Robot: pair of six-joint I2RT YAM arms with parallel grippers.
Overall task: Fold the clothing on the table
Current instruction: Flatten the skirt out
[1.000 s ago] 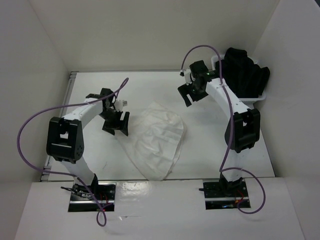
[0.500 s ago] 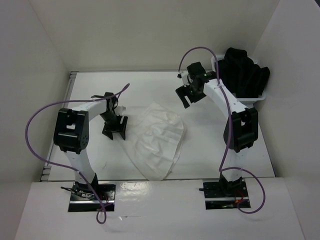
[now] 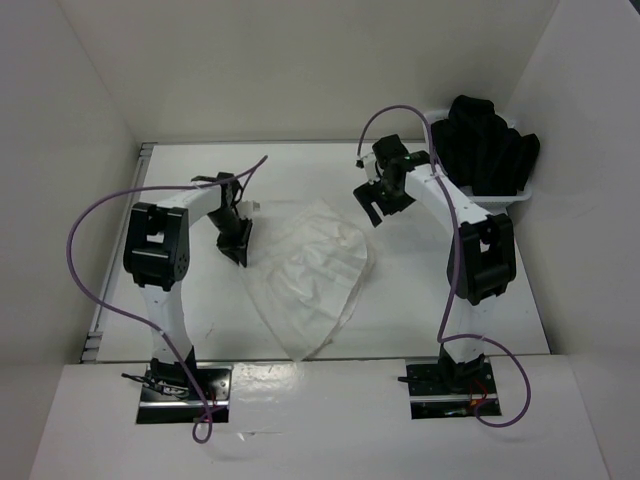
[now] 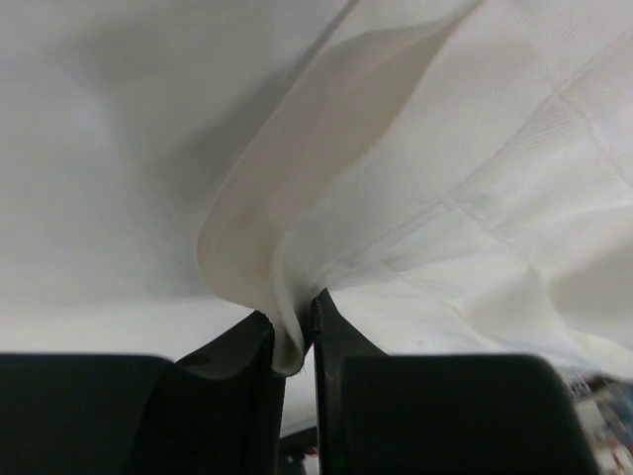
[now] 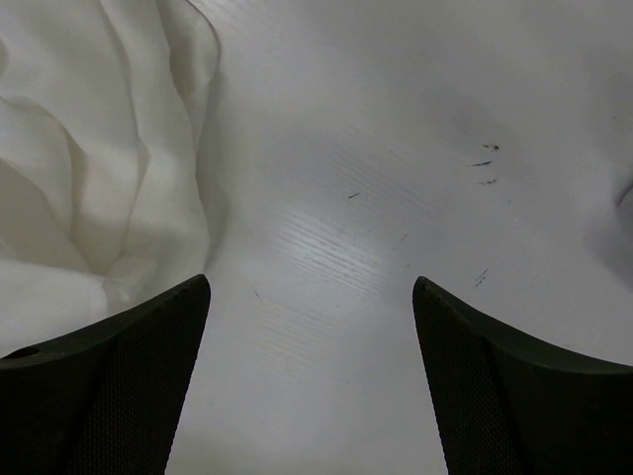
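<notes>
The clothing (image 3: pixel 310 275), a white wrinkled fan-shaped garment, lies spread on the table (image 3: pixel 190 300) between the arms. My left gripper (image 3: pixel 240 245) is at its upper left edge. In the left wrist view the left gripper (image 4: pixel 293 327) is shut on a pinched fold of the clothing (image 4: pixel 445 198), which rises from the jaws. My right gripper (image 3: pixel 378 205) hovers just beyond the garment's upper right corner, open. In the right wrist view the right gripper (image 5: pixel 312 287) has bare table (image 5: pixel 396 198) between its fingers, with the clothing (image 5: pixel 79 178) at the left.
A white basket (image 3: pixel 522 200) at the back right holds bulky black garments (image 3: pixel 485 145). White walls enclose the table on three sides. A grey rail (image 3: pixel 145 160) runs along the table's left edge.
My left gripper has come down at the clothing's left edge and shut on a fold of it. The right gripper has drifted slightly towards the garment, still open.
</notes>
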